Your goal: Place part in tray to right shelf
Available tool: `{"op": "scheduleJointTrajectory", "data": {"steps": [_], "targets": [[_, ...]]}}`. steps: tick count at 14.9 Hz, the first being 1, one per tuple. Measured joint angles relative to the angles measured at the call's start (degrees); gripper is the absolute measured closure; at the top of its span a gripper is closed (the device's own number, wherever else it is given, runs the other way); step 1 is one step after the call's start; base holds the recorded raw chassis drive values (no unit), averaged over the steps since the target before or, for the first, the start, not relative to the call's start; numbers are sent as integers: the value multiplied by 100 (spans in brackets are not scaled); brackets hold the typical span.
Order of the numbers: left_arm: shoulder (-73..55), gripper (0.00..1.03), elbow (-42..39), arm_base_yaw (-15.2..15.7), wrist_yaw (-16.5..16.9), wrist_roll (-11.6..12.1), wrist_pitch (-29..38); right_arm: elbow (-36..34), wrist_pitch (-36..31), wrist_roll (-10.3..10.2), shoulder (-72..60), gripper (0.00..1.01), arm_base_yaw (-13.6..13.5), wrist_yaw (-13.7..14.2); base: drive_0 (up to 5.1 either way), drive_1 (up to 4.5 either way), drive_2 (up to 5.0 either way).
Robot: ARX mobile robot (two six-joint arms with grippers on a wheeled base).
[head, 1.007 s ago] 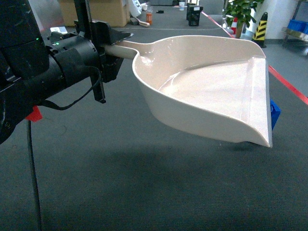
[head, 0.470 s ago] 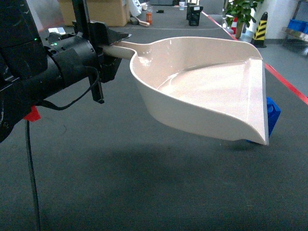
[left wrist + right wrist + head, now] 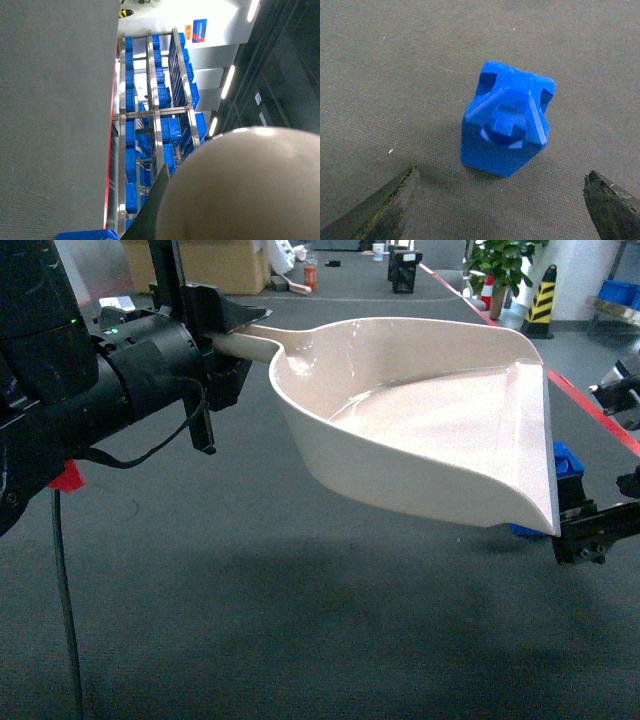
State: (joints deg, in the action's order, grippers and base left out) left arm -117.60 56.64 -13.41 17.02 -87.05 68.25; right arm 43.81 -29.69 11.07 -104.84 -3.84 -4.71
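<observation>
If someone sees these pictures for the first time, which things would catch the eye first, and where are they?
The big cream tray fills the middle of the head view, held off the floor by its handle in the left gripper. Next, the small blue part stands on the grey floor in the right wrist view, with the open right gripper above it. In the head view the part peeks out behind the tray's front lip.

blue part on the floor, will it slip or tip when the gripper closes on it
The part looks like rigid moulded plastic, so it probably won't deform. It seems hollow and small, likely light, so an off-centre squeeze might tip or nudge it on the carpet. Its angled top facets could let the right gripper slide; the flat lower sides look safer.
</observation>
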Motion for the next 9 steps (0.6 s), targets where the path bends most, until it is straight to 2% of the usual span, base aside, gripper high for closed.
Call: {"op": "scheduleJointTrajectory", "data": {"steps": [5,6,7,8,9], "targets": [[0,90,0,13,-79,28,-9,1038,278,-391,-922,3,-269,514,0,0,0],[0,90,0,24,-116,46,-7,1209,361,-542,-1067,9,-306,573,0,0,0],[0,90,0,26,-116,22,-2,1266,306,-680,-1167,20,-332,669,0,0,0],[0,91,0,-4,-4,-13,13,1165,90,-870,-1193,44,-328,697,0,0,0],[0,91,0,-13,-4,-13,7,361,162,-876,-289,55,-101,678,0,0,0]]}}
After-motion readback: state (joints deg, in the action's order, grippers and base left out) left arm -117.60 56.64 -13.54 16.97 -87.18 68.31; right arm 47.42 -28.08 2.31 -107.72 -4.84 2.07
